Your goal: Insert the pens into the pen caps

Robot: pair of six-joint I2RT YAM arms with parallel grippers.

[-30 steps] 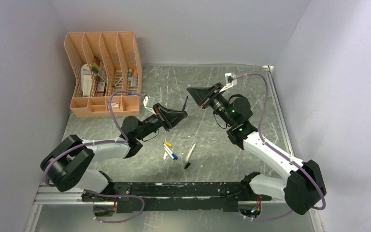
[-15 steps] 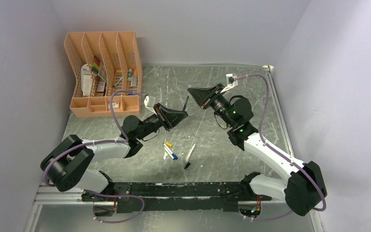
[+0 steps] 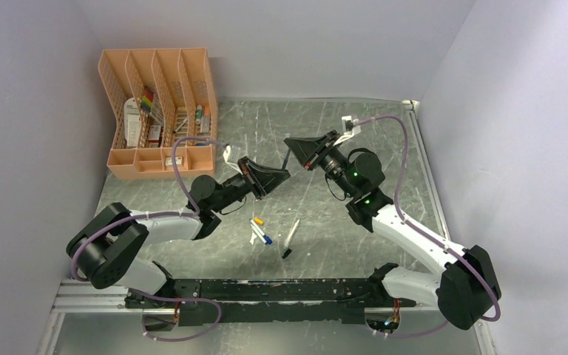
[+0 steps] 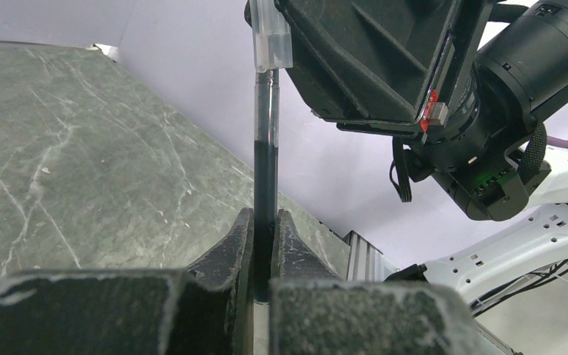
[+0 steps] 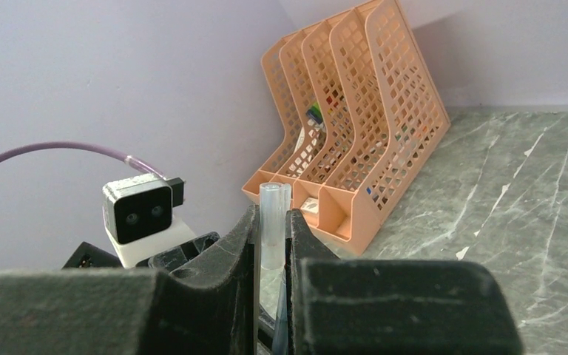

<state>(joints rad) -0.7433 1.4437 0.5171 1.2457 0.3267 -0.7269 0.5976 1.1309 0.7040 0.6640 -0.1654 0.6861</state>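
My left gripper point(image 3: 278, 176) is shut on the dark pen point(image 3: 287, 160), which it holds above the table. In the left wrist view the pen point(image 4: 265, 170) rises from between my jaws point(image 4: 265, 216). Its top end sits in the mouth of a clear cap point(image 4: 271, 41). My right gripper point(image 3: 293, 149) is shut on that cap, seen upright between its fingers point(image 5: 271, 216) in the right wrist view point(image 5: 274, 203). Two white pens point(image 3: 292, 232) point(image 3: 254, 235) lie on the table with a yellow-orange cap point(image 3: 258, 220), a blue cap point(image 3: 267, 239) and a black cap point(image 3: 286, 254).
An orange mesh file organiser point(image 3: 159, 111) with small items stands at the back left, also in the right wrist view point(image 5: 355, 118). Walls close the table on the left, back and right. The arms' base rail point(image 3: 281, 290) runs along the near edge.
The two grippers have moved a little closer together. The dark pen's top end, apart from the right gripper before, now meets the cap it holds. The things on the table have not moved.
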